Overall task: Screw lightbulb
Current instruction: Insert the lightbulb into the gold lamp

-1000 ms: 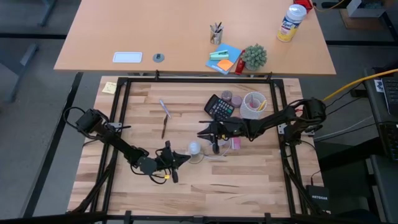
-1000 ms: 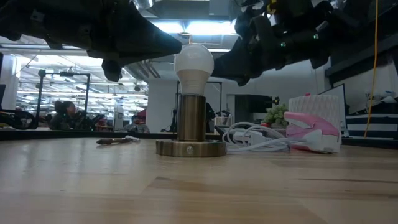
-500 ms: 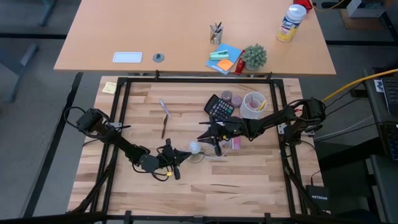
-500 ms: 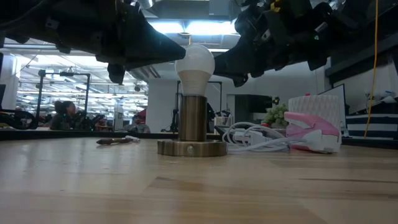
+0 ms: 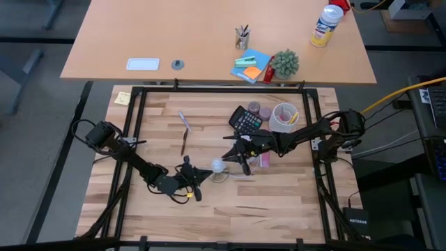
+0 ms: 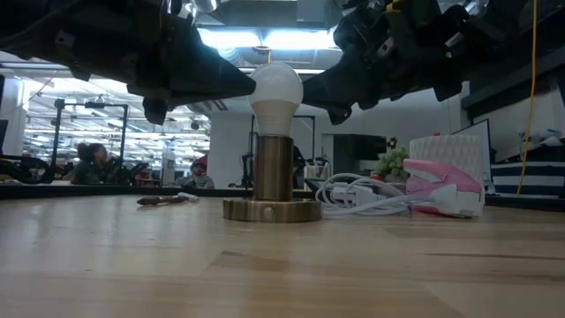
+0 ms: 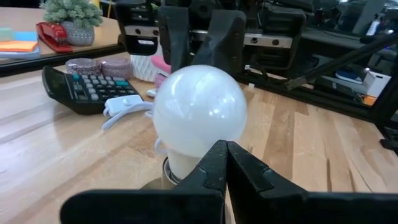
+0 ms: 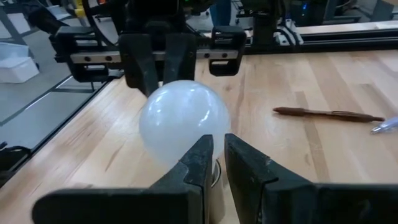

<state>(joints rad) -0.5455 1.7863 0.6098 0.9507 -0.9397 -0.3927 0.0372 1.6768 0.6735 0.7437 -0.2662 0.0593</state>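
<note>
A butcher-block table sits inside a black frame, with a tan desk beyond it. In the high view, the lightbulb (image 5: 218, 166) stands near the table's middle, the left gripper (image 5: 197, 177) just to its left and the right gripper (image 5: 235, 155) just to its right, a calculator (image 5: 245, 120) farther back. In the low view, the bulb sits upright in a brass socket (image 6: 272, 181) on a round base, dark fingers flanking its dome. The left wrist view shows that gripper's fingers pressed together against the bulb's near side. The right wrist view shows fingers narrowly parted, holding nothing. Turning well likely means opening wider, centring on the dome, and gripping gently while the base stays steady.
</note>
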